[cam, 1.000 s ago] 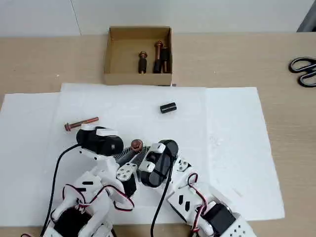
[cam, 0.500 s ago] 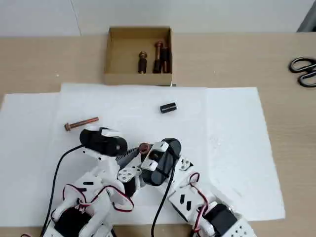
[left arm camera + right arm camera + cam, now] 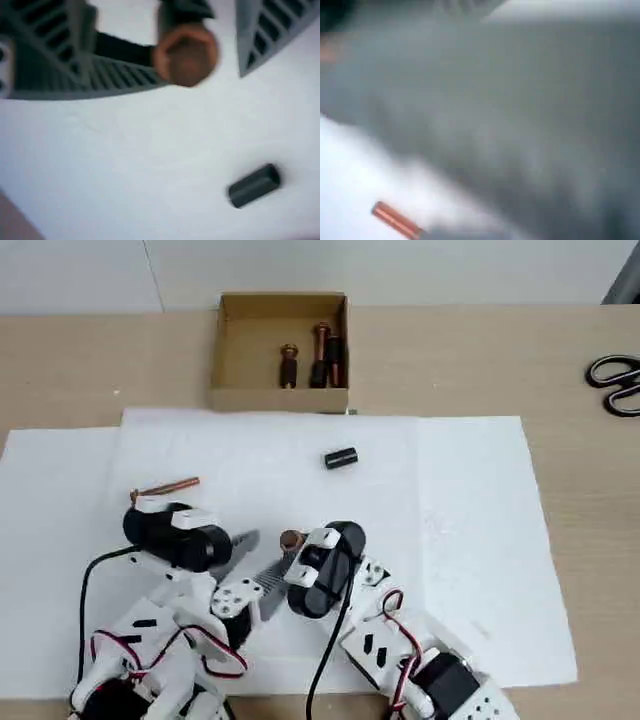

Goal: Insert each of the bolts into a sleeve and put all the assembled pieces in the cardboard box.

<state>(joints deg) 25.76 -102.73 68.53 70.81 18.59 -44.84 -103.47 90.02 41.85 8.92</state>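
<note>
A copper-headed bolt (image 3: 291, 539) is held above the white sheet by my right gripper (image 3: 300, 548), which is shut on it. The same bolt head (image 3: 186, 55) hangs between the spread fingers (image 3: 75, 60) of my left gripper (image 3: 260, 556), which is open and clear of it. Whether this bolt wears a sleeve I cannot tell. A loose black sleeve (image 3: 341, 458) (image 3: 253, 185) lies on the sheet farther back. A loose bolt (image 3: 165, 488) (image 3: 396, 220) lies at the left. The cardboard box (image 3: 280, 400) holds assembled pieces (image 3: 325, 355).
A white sheet (image 3: 450, 540) covers the near table, with open room on its right half. Scissors (image 3: 615, 383) lie at the far right edge on the bare wood. The two arms stand close together at the front.
My left arm has drawn back to the left and its fingers have come off the bolt. The bolt head shifted slightly right and stays with the right gripper.
</note>
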